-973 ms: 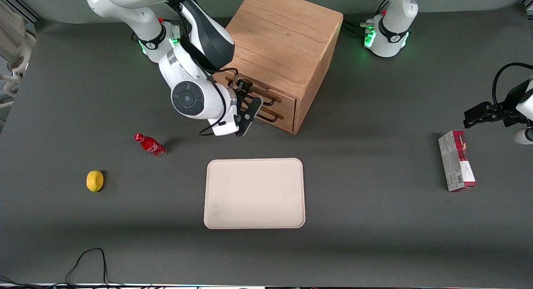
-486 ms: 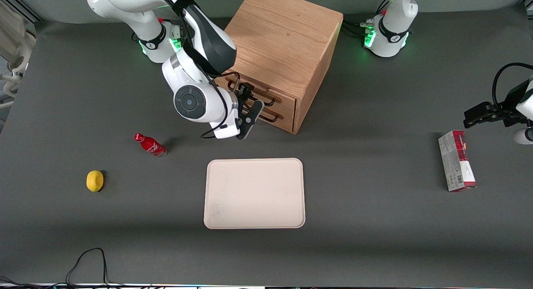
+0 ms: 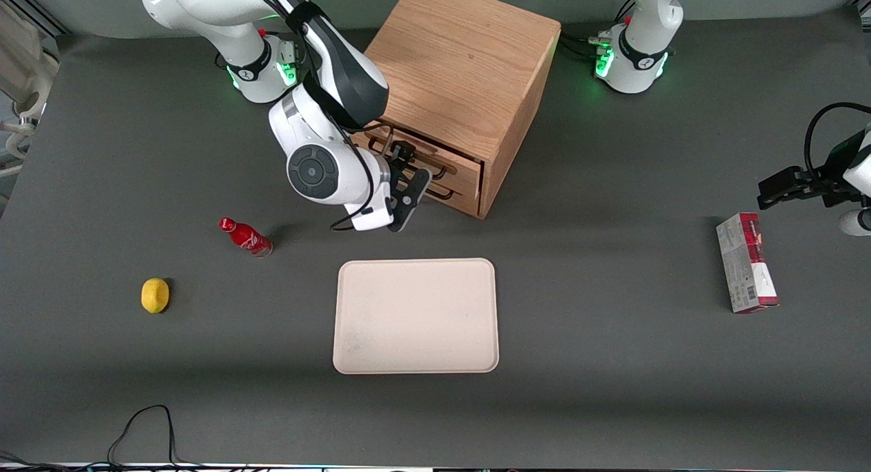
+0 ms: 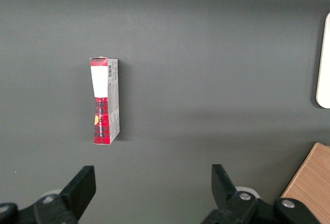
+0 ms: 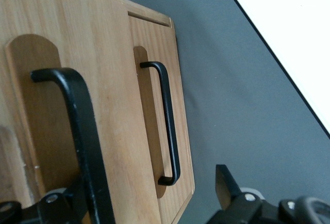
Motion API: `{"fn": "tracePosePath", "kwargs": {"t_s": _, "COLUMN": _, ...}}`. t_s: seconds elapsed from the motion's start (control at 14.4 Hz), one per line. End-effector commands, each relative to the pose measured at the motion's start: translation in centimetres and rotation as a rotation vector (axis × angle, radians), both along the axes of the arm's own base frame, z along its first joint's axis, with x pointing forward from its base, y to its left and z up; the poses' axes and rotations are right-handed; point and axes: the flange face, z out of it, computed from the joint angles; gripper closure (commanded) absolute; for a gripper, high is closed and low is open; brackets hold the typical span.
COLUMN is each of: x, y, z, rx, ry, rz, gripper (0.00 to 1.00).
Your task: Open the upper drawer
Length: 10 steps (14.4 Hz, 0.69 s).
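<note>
The wooden cabinet stands at the back of the table with two drawer fronts facing the front camera. The upper drawer has a thin black handle; the lower drawer's handle sits just under it. The upper drawer is pulled out slightly; the lower one looks shut. My right gripper is right in front of the drawers and open. In the right wrist view the gripper has the upper handle just inside one finger, and the other finger is out over the grey table. The arm's wrist hides part of the drawer fronts in the front view.
A beige tray lies nearer the front camera than the cabinet. A red bottle and a yellow lemon lie toward the working arm's end. A red and grey box lies toward the parked arm's end.
The right arm's wrist has shifted slightly down and toward the front camera, with the gripper still open. The upper drawer has also moved out a little.
</note>
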Motion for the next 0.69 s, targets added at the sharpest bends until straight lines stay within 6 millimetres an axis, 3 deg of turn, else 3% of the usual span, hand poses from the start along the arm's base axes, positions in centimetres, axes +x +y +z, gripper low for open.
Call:
{"fn": "tracePosePath", "kwargs": {"t_s": 0.0, "x": 0.2, "y": -0.1, "z": 0.1, "rx": 0.021, "ry": -0.013, "rz": 0.024, "gripper": 0.00}}
{"fn": "tracePosePath", "kwargs": {"t_s": 0.63, "x": 1.6, "y": -1.8, "z": 0.2, "rx": 0.033, "ry": -0.022, "rz": 0.016, "gripper": 0.00}}
